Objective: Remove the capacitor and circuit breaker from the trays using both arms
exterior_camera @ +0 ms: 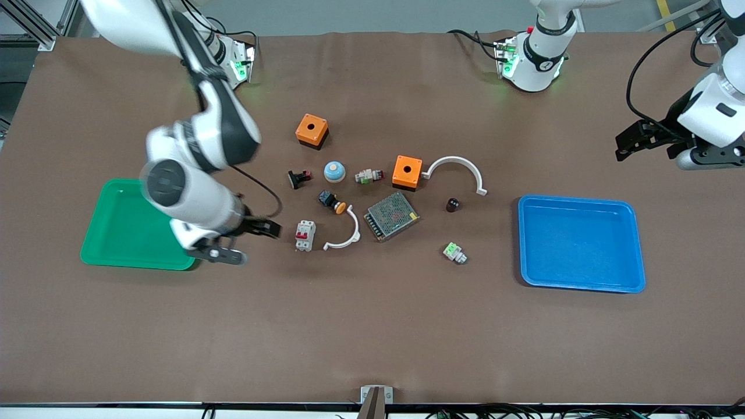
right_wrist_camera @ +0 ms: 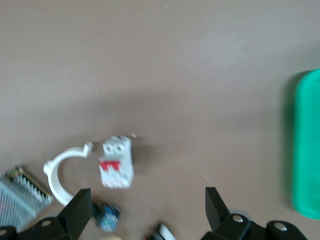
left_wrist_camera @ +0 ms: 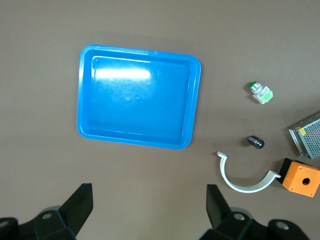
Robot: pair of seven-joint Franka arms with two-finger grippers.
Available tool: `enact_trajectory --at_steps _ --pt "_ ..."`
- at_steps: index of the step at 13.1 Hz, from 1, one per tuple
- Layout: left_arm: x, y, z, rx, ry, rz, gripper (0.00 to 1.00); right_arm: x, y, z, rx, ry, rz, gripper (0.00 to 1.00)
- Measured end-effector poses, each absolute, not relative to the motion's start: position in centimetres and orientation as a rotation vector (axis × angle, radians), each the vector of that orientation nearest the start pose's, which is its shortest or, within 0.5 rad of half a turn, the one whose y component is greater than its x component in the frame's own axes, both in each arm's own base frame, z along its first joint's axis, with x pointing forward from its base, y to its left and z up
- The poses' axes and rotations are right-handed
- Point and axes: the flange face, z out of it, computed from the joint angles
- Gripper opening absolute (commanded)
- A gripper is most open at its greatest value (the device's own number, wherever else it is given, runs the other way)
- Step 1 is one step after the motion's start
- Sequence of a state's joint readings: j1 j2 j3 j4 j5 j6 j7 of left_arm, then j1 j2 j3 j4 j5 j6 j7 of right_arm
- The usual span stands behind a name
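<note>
The breaker, a light-grey block with a red lever, lies on the brown table beside a small white arc; it also shows in the right wrist view. The capacitor, a tiny black cylinder, stands between the mesh box and the blue tray; it also shows in the left wrist view. My right gripper is open and empty, over the table between the green tray and the breaker. My left gripper is open and empty, high over the table at the left arm's end.
Two orange boxes, a metal mesh box, two white arcs, a blue-domed part, a black push-button with orange cap, a black-and-red clip and green-and-white connectors lie mid-table.
</note>
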State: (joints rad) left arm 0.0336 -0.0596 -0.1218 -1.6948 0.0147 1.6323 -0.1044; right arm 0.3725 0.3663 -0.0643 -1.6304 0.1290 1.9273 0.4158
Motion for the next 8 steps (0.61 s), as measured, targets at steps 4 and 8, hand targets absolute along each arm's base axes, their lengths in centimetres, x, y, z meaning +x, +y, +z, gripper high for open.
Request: enact_trajectory --at_steps 4,8 --pt "53.0 -5.6 61.1 -3.118 -0.001 -0.018 1.0 60.4 10.4 51.5 -3.065 0.08 0.26 1.0" --pt "52.9 -5.6 61.2 -3.118 0.0 -0.02 1.0 59.5 3.1 57.5 -3.076 -0.162 0.186 1.0"
